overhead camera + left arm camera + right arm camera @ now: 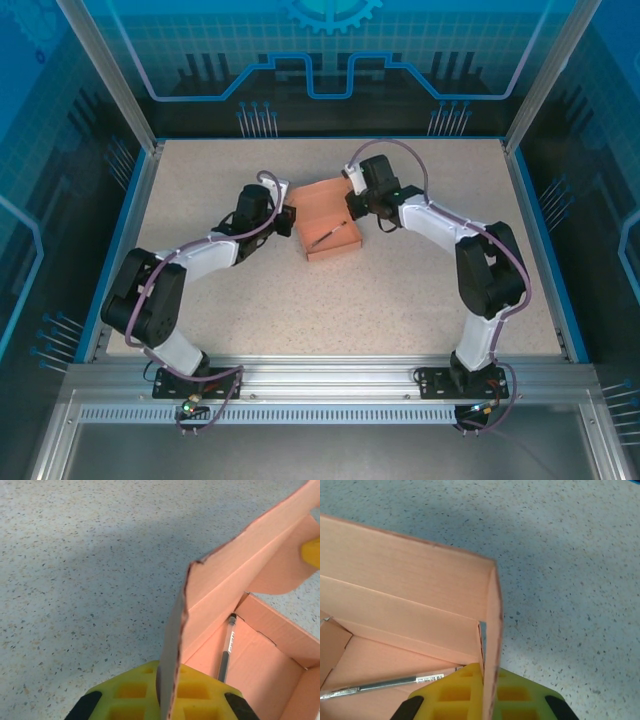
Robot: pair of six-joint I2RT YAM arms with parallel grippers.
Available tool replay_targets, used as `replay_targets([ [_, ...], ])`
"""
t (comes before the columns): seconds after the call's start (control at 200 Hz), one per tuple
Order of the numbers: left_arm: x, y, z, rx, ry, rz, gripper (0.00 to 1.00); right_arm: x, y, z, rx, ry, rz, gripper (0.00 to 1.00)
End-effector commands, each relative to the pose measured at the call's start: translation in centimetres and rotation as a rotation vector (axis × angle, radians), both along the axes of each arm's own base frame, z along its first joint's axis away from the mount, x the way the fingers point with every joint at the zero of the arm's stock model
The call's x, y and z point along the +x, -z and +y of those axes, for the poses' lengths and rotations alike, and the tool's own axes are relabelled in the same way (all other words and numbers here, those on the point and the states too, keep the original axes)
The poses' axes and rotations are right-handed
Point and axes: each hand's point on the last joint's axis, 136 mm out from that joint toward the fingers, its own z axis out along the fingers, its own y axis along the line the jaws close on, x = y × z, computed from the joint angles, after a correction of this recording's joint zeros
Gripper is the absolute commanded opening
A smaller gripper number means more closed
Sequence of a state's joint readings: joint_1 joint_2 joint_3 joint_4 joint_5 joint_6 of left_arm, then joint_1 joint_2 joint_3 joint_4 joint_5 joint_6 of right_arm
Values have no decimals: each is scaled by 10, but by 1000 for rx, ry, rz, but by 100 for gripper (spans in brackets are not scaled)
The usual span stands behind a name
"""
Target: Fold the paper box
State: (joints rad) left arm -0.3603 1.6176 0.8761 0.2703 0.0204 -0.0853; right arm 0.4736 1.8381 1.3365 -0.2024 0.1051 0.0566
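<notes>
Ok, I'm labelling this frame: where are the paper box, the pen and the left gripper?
paper box [405,580]: right wrist view, inner side wall.
pen [226,647]: left wrist view, mid-barrel, inside the box.
left gripper [289,220]: top view, between fingertips, at box's flap.

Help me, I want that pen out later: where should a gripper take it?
Probably mid-barrel of the pen, from straight above, closing across it: it lies flat on the box floor, and the raised walls block a side approach.

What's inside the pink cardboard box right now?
A thin dark pen with a clear barrel lies on the floor of the salmon-pink cardboard box. Floor edges close under the raised walls are hidden.
</notes>
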Motion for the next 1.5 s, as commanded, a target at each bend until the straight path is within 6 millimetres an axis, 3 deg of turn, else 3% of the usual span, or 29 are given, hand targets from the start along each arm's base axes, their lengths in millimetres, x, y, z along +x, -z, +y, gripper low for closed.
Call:
replay_targets([
  [0.0,11,-9,1,-29,-95,-2,2,-8,0,-8,-22,147,16,0],
  [0.54,19,-18,11,-70,-271,22,1,-5,-14,-7,-68,302,-76,0],
  [1.086,30,-26,5,-115,-456,-12,3,4,-23,-3,63,391,-119,0],
  [1.496,29,-28,1,-120,-524,-60,2,5,-16,-6,162,441,-137,0],
])
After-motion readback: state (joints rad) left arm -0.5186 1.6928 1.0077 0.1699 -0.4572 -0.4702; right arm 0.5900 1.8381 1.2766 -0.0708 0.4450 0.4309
